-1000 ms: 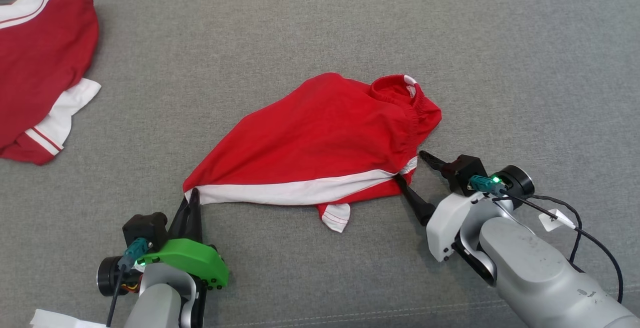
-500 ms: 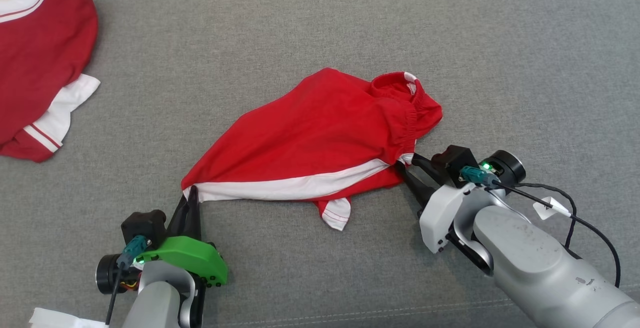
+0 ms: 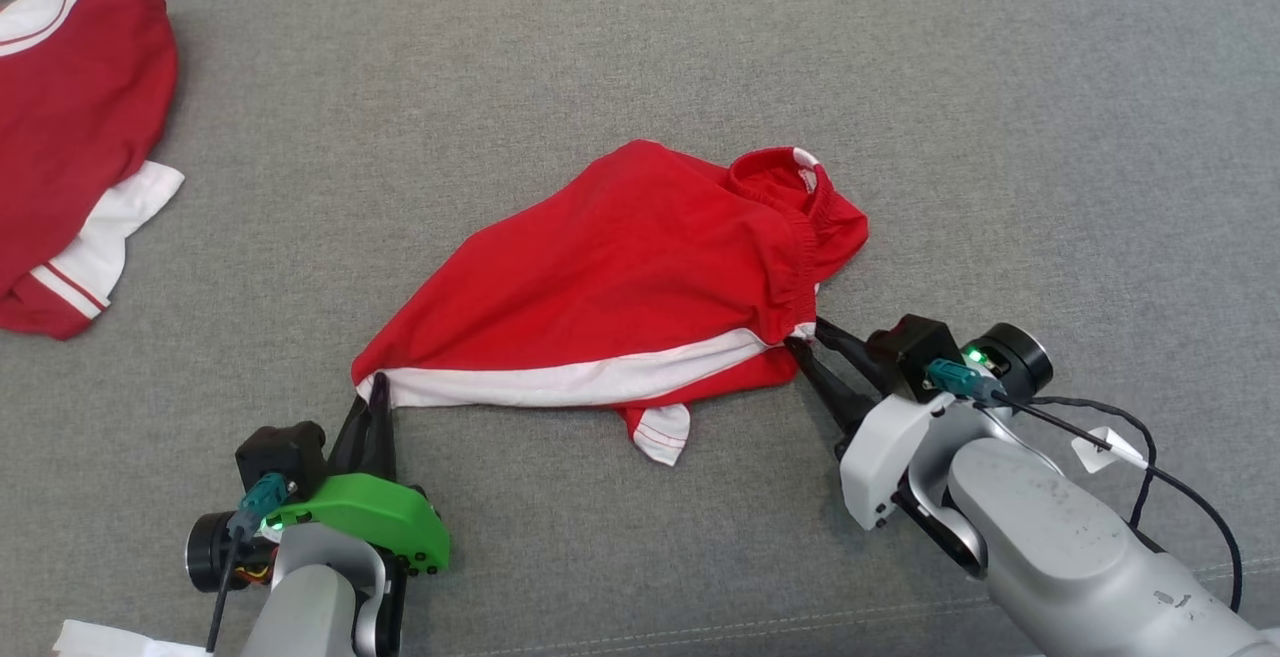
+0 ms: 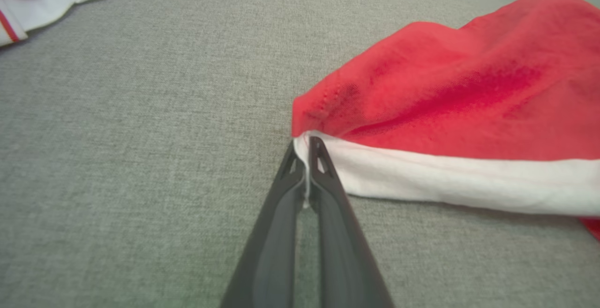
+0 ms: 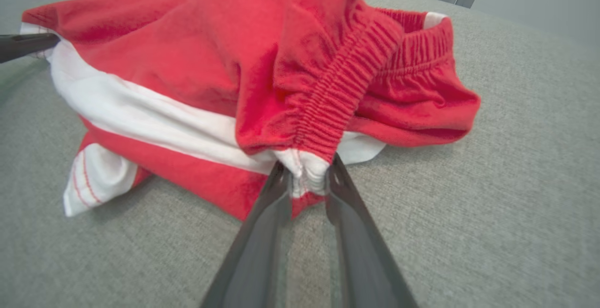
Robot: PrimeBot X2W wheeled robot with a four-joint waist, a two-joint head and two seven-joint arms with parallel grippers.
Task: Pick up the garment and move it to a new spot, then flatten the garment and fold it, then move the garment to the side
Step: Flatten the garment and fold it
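Red shorts (image 3: 620, 277) are lying bunched near the middle of the grey upholstered surface (image 3: 1000, 117), looking light, limp and likely to sag when raised. Left gripper (image 3: 377, 392) is pinching the white-striped hem corner with fingers fully closed; right gripper (image 3: 808, 345) is clamping narrowly on the thicker elastic waistband end, seemingly the firmer hold

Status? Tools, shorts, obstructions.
Left tool shut on white hem corner of red shorts. Right tool closing on waistband end. Shorts crumpled, resting on grey cushion. Second red garment far left, well apart.
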